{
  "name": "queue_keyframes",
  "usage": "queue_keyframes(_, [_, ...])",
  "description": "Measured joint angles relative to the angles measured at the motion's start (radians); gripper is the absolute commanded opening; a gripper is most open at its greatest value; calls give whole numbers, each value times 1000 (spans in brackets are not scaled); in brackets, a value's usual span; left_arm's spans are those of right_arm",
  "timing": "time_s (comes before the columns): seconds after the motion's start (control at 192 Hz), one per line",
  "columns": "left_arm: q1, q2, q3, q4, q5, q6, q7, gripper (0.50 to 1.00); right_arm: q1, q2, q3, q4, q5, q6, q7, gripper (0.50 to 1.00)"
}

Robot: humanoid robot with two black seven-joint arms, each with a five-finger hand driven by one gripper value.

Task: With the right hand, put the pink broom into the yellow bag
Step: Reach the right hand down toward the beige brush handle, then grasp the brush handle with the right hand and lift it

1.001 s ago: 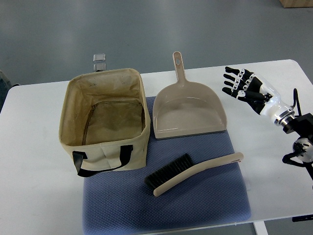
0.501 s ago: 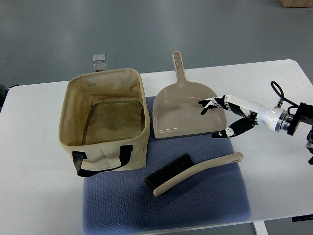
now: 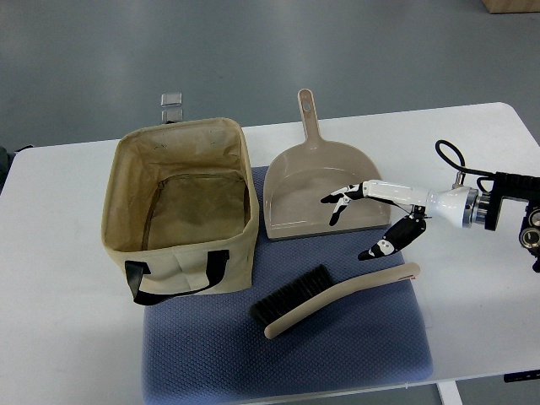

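One right hand spread above dustpan.

The right hand reaches in from three o'clock, arm level, fingers spread wide and thumb apart, holding nothing.

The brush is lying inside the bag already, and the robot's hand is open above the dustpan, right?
Not quite. In the top view the brush lies on the blue mat, outside the bag. The right hand is open above the dustpan.
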Motion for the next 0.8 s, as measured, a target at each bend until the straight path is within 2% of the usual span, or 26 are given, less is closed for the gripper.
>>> queue_keyframes(0.125, [0,0,0,0,0,0,0,1000,5,-30,-68,25,-76,-47,-1,909])
queue_keyframes(0.464, [0,0,0,0,0,0,0,1000,10,-45,-209,33,-261,-276,-10,901])
queue_keyframes(0.615, [0,0,0,0,0,0,0,1000,10,-45,-240,45,-322,-317,-11,864])
queue_keyframes(0.798, [0,0,0,0,0,0,0,1000,7,-35,-270,47,-369,-374,-39,797])
